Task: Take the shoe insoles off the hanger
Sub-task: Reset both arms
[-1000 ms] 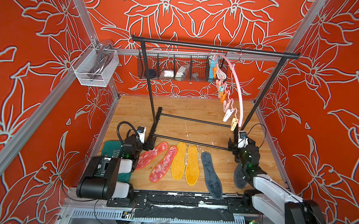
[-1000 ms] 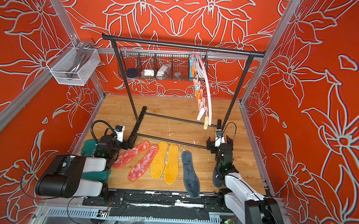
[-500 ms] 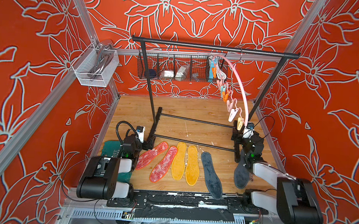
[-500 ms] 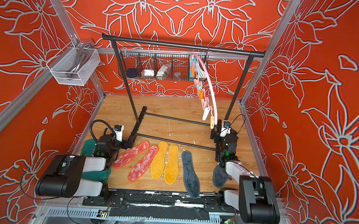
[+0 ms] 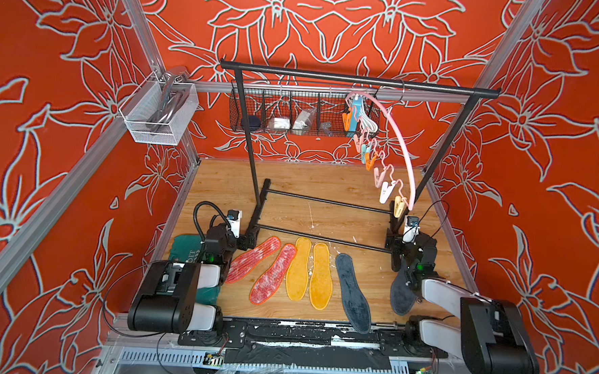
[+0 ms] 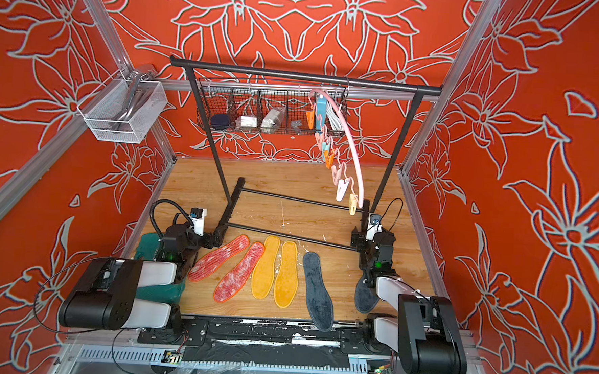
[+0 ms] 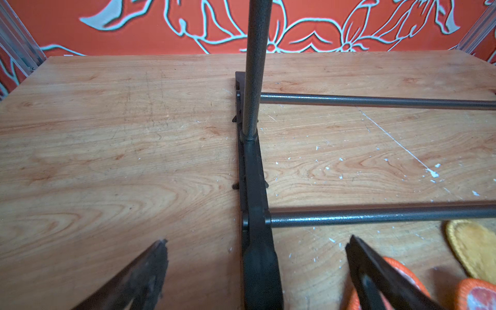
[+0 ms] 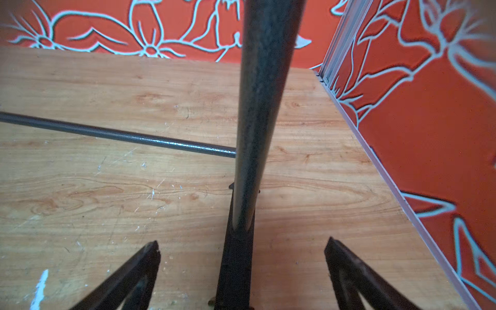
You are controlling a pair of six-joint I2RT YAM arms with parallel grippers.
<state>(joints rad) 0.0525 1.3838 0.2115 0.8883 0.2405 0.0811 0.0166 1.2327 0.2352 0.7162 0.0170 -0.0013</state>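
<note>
Tabletop [image 5: 291, 180]; grey insole [image 5: 401, 293] half behind arm [image 5: 443, 295]

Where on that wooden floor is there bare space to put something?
Bare: the wooden board behind the black rack's rear base bar, and the strip between its two base bars. Crowded: the front, where six insoles lie side by side.

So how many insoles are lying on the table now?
6, in a row on the table: two red-pink insoles toward the left arm, two yellow insoles mid-row, one dark grey insole next, another grey insole partly under the right arm.
</note>
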